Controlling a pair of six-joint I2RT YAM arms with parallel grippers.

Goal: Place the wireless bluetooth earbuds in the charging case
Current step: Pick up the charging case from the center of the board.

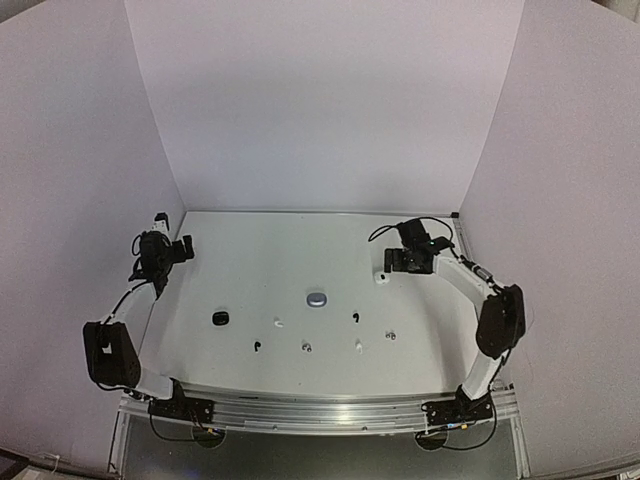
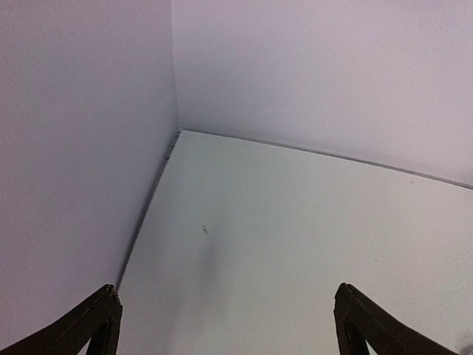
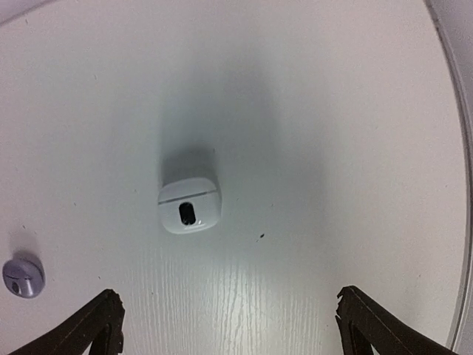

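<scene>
Your right end effector [image 3: 228, 292] hangs with its two black fingers spread wide and nothing between them. Just ahead of it, inside the span of the fingers and nearer the one on the left of the wrist view, the white pebble-shaped plastic charging case [image 3: 190, 205] lies on the white tabletop [image 3: 310, 148]. A dark oval shows on its near face. Whether its lid is raised cannot be told.

The step in hand appears to be the approach to this white case. Centre the end effector over it before you descend, so that both fingers clear its rounded sides. The smooth shell will probably skate away if one finger lands first, so close slowly.

Further out, past that same finger, sits the grey-blue rounded charging case [image 3: 24, 277], well apart from the white case. Keep clear of it.

Behind the end effector, toward the arm bases, all six buds lie loose on the tabletop:
- Nearest are the tiny greyish earbud [image 1: 390, 336], the tiny black earbud [image 1: 354, 318] and the tiny white earbud [image 1: 358, 346].
- Beyond them are a second greyish earbud [image 1: 306, 347], a second white earbud [image 1: 278, 323] and a second black earbud [image 1: 257, 346].
- The small black charging case [image 1: 221, 318] lies beyond those.

Farthest off, the left end effector [image 2: 226, 288] is likewise spread wide and empty, facing the corner where the tabletop meets the white walls [image 2: 74, 148].
</scene>
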